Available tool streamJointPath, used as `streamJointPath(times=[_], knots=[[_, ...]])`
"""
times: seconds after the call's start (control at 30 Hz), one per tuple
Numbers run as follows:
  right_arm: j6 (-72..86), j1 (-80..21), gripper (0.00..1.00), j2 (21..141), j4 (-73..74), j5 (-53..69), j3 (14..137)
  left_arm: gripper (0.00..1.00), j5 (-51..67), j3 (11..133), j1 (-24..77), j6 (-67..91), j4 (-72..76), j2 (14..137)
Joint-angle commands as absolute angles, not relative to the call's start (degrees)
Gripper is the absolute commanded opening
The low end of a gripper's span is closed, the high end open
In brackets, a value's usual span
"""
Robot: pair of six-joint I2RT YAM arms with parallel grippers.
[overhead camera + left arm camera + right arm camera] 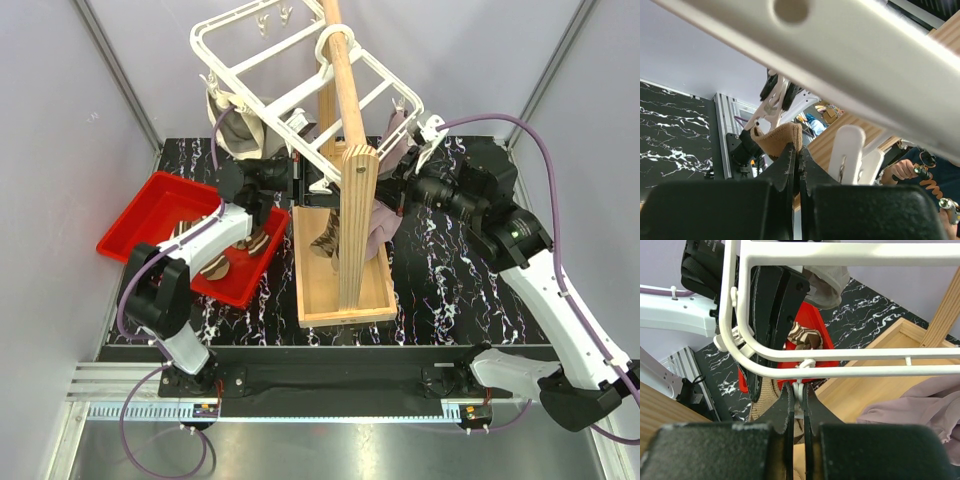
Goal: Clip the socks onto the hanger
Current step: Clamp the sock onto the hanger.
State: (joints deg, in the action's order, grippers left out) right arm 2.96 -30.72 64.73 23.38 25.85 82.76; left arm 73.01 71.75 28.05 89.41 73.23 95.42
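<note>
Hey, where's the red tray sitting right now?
In the top view, the red tray sits on the left side of the table, right beside the wooden stand's base on its left, with patterned socks lying in it.

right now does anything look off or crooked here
The hanger looks askew: its white frame slants across the wooden pole instead of hanging level, while the right gripper pinches one of its clip pegs. Nothing looks spilled or damaged.

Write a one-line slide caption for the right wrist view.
Beneath the hanger, the right jaws pinch a white clip peg; red tray behind.
</note>
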Motion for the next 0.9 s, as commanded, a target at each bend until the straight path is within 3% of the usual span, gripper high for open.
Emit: streamJointPath(times=[0.0, 0.17, 0.23, 0.27, 0.33, 0.37, 0.43, 0.7, 0.87], knots=[[2.2, -30.8, 0.00, 63.4, 24.6, 27.3, 81.7, 0.00, 71.5, 73.7, 27.9, 89.4, 95.4, 93.4], [2.7, -30.8, 0.00, 62.1, 24.7, 24.4, 80.3, 0.00, 71.5, 73.6, 27.9, 87.6, 92.6, 92.8], [3.9, -30.8, 0.00, 62.1, 25.6, 20.1, 81.3, 0.00, 71.7, 71.5, 27.8, 77.0, 84.0, 90.2], [4.8, -30.8, 0.00, 62.7, 26.2, 17.5, 82.0, 0.00, 71.1, 70.2, 27.9, 70.6, 69.8, 88.4], [9.2, -30.8, 0.00, 63.4, 28.5, 9.1, 84.8, 0.00, 64.4, 69.3, 28.3, 41.4, 46.8, 83.7], [12.8, -30.9, 0.00, 64.2, 29.4, 6.4, 85.6, 0.00, 59.6, 70.7, 29.1, 29.7, 18.4, 79.6], [15.0, -30.8, 0.00, 64.9, 30.8, 2.3, 86.9, 0.00, 47.5, 71.1, 31.9, 14.1, 5.0, 77.4], [22.8, -30.8, 0.00, 67.5, 30.9, -1.8, 87.7, 0.00, 26.8, 63.2, 35.6, 5.4, 4.6, 71.2], [27.2, -30.9, 0.00, 71.3, 34.1, -3.5, 91.6, 0.00, 20.6, 62.7, 38.5, -2.4, 6.9, 72.2]])
